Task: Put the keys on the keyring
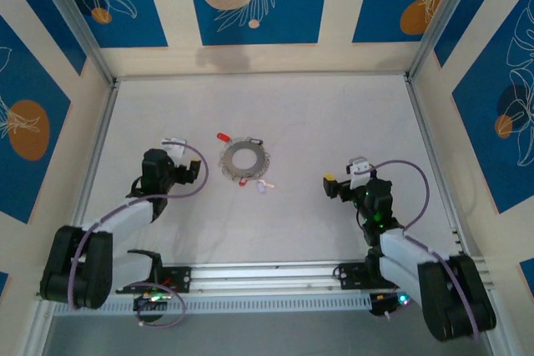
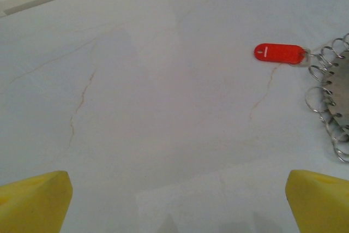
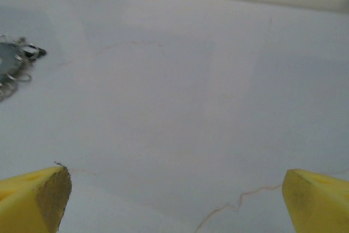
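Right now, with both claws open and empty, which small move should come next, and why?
Probably ease the right claw left toward the white key: it seems to lie loose on the table beside the keyring, on that claw's side, and the claw stands open, holding nothing.

Left arm [image 1: 125, 216] and right arm [image 1: 407, 249]: white shells on the long links, bulky black joints [image 1: 77, 266]. Thin purple cable [image 1: 198, 174] loops off each wrist. Green light [image 1: 373, 216] on right arm, small lights [image 1: 402, 298] at its base. Left pads [image 2: 34, 200] yellow, wedge-shaped; right pads [image 3: 32, 200] same yellow, one inner face worn brownish. Silver slotted rail [image 1: 267, 273] under both bases.
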